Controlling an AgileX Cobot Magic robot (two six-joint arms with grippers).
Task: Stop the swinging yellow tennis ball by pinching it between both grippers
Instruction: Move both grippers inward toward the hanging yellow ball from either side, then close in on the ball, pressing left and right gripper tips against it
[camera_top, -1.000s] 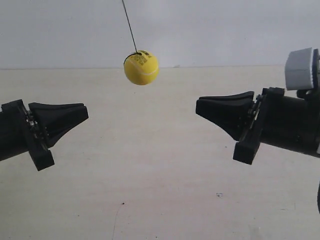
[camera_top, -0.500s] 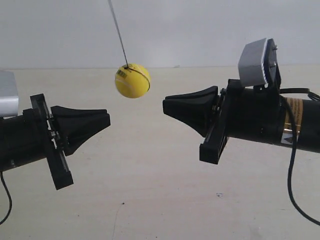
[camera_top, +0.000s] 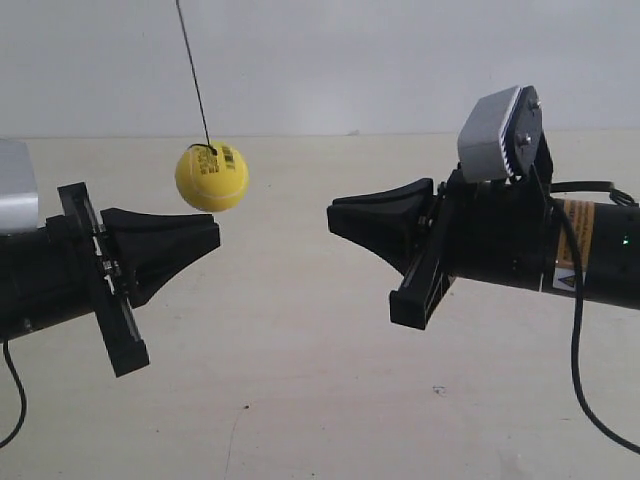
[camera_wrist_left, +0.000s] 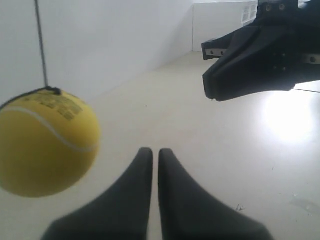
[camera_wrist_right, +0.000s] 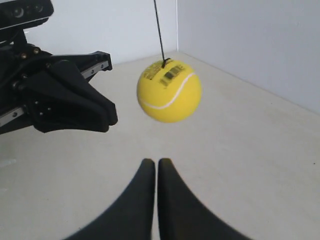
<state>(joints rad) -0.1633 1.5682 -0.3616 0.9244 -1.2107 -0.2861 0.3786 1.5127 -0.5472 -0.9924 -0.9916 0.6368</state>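
Note:
The yellow tennis ball (camera_top: 211, 177) hangs on a thin black string (camera_top: 193, 75), with its barcode sticker facing up. It floats just above the tip of my left gripper (camera_top: 215, 235), the arm at the exterior view's left, and no contact shows. In the left wrist view the ball (camera_wrist_left: 45, 142) looms beside the left gripper (camera_wrist_left: 151, 151), whose fingers are shut on nothing. My right gripper (camera_top: 332, 215) points at the ball from well to the side, also shut. In the right wrist view the ball (camera_wrist_right: 169, 91) hangs ahead of the right gripper (camera_wrist_right: 153, 161).
A pale tabletop (camera_top: 300, 400) runs below both arms and a white wall (camera_top: 400, 60) stands behind. Each wrist view shows the opposite gripper, the right one (camera_wrist_left: 260, 55) and the left one (camera_wrist_right: 70, 97). A black cable (camera_top: 578, 380) droops from the right arm.
The ball has swung toward the left gripper and dropped lower. Both arms moved inward a second ago and have hardly shifted in the last half second.

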